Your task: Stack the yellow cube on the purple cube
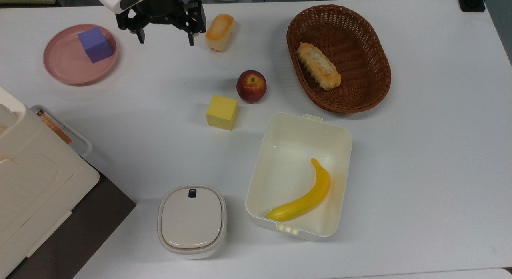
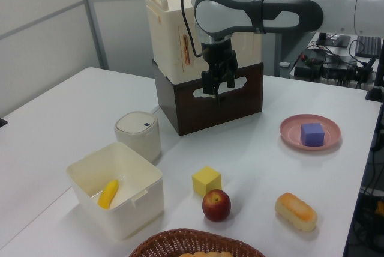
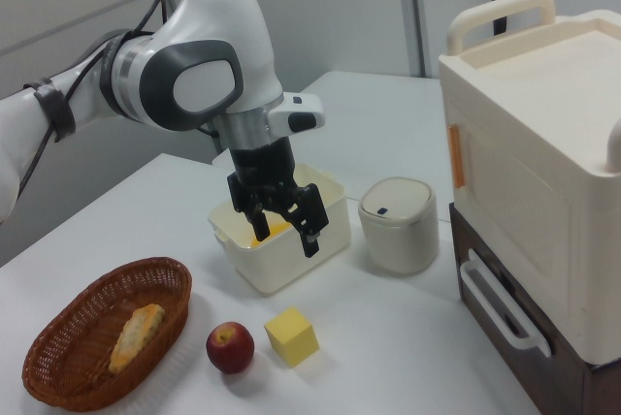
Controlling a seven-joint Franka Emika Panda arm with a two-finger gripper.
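Yellow cube (image 1: 222, 112) on table beside apple (image 1: 251, 86) | purple cube (image 1: 95, 44) on pink plate (image 1: 64, 67) | my gripper (image 1: 165, 40) spread, empty, aloft; arm cropped at top view's upper edge

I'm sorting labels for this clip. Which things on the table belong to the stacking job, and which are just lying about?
Job: yellow cube, purple cube on the pink plate, gripper with jaws open.

Lying about: apple, banana, white tub, basket, bread rolls, lidded bin.

yellow cube (image 1: 222, 112), purple cube (image 1: 95, 44), pink plate (image 1: 64, 67)
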